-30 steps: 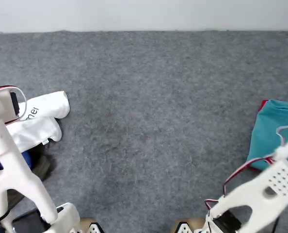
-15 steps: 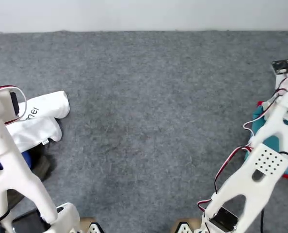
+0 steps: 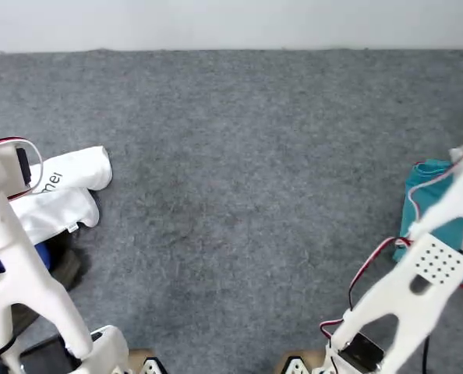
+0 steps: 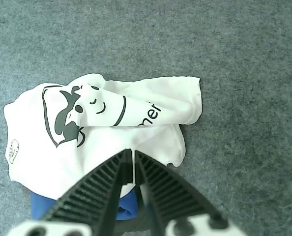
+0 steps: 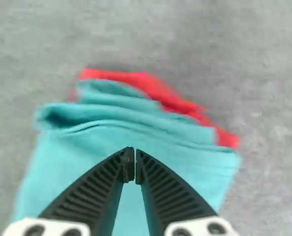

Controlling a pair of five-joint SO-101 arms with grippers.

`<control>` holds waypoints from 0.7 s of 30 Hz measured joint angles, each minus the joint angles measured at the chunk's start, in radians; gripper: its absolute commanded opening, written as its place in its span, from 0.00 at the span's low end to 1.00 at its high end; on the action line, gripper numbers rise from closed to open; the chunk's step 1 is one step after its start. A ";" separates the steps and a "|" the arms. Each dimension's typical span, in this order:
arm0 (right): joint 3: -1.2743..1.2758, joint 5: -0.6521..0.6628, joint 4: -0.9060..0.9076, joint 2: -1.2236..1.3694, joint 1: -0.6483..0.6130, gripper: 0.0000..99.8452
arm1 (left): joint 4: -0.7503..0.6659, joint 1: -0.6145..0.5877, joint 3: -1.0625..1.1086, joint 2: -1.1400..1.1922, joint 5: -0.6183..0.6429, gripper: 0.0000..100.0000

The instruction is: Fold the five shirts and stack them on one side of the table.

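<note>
White shirt [image 4: 136,105]: white, with a black cartoon face and black lettering (the letters run along a fold).
Blue shirt [image 4: 43,204]: plain deep blue, showing at the white shirt's edge.
Teal shirt [image 5: 136,132]: plain teal, no print.
Red shirt [image 5: 170,96]: bright red, showing as a rim past the teal.
Table [image 3: 255,156]: mottled grey, felt-like.
Wall [image 3: 216,23]: pale off-white.
Left arm [image 3: 13,265]: white body, red and black wires.
Right arm [image 3: 426,273]: white body, red and white wires.
Left gripper [image 4: 132,155]: black ridged fingers on a white base.
Right gripper [image 5: 130,155]: black ridged fingers on a white base.
</note>
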 measured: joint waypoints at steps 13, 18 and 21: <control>-0.089 -0.002 -0.094 0.170 0.081 0.01 | 0.000 0.000 0.003 0.000 0.000 0.02; -0.094 -0.002 0.087 0.028 0.044 0.01 | 0.000 0.000 0.003 -0.054 0.000 0.02; -0.094 -0.038 0.089 -0.058 0.044 0.01 | 0.000 0.000 0.003 -0.104 0.000 0.02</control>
